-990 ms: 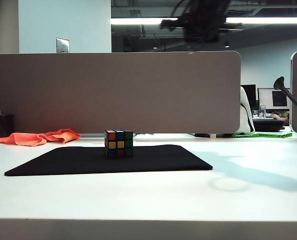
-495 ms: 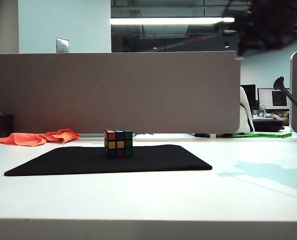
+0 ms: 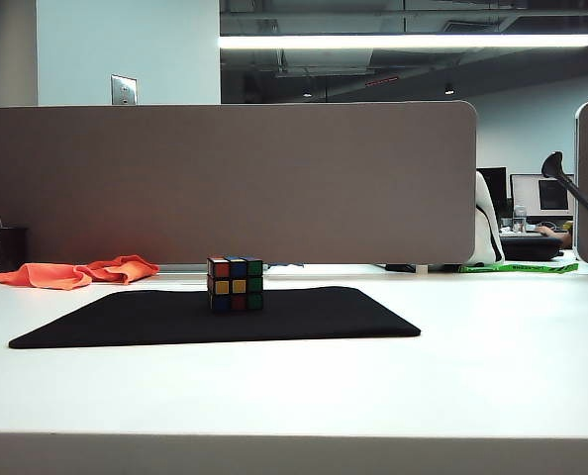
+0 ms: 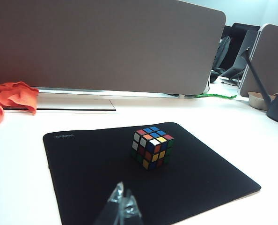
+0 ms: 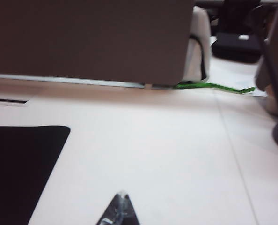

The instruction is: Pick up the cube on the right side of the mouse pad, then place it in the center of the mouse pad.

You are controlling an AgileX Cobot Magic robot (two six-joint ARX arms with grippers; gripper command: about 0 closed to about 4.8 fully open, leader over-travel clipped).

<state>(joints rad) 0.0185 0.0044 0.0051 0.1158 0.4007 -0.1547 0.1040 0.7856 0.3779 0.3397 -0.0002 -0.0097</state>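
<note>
The cube (image 3: 236, 283) sits near the middle of the mouse pad (image 3: 126, 322). The left wrist view alone shows its white-stickered side and the clenched left claw (image 4: 122, 206) over the pad's near edge. The right claw (image 5: 120, 206), clenched, hangs above bare bench (image 5: 167, 154) beside the pad's corner.

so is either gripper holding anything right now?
No. The cube sits free on the mouse pad. The left gripper and right gripper are both shut and empty, away from it.

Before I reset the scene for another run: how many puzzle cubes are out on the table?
1. The cube sits near the middle of the black mouse pad, clear of both grippers. Nothing else cube-like shows on the table, though the orange cloth could hide something small.
</note>
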